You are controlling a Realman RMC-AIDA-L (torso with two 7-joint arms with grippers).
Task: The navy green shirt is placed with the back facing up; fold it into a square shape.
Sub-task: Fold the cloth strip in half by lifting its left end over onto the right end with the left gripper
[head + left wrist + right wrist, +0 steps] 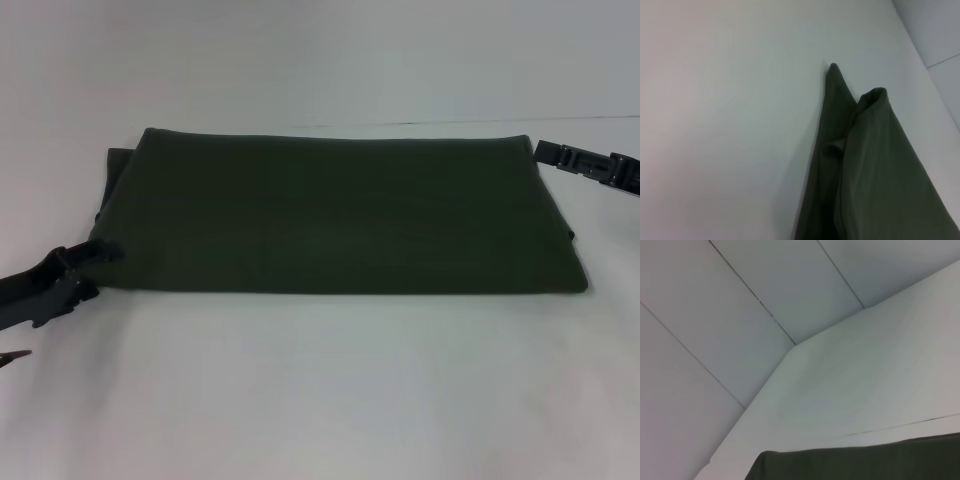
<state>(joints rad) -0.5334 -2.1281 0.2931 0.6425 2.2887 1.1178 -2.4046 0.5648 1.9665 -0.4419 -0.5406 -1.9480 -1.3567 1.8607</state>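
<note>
Now the navy green shirt [340,215] lies folded, long axis running between the table's [320,400] left and right edges. Your left gripper [62,282] touches its near-left corner; your right gripper [590,165] sits just off the far-right one. Both are open.

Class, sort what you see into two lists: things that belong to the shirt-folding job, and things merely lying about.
Belongs to the job:
- navy green shirt, folded into a wide rectangle
- left tool, at its near left corner
- right tool, at its far right corner

Merely there:
- white table
</note>
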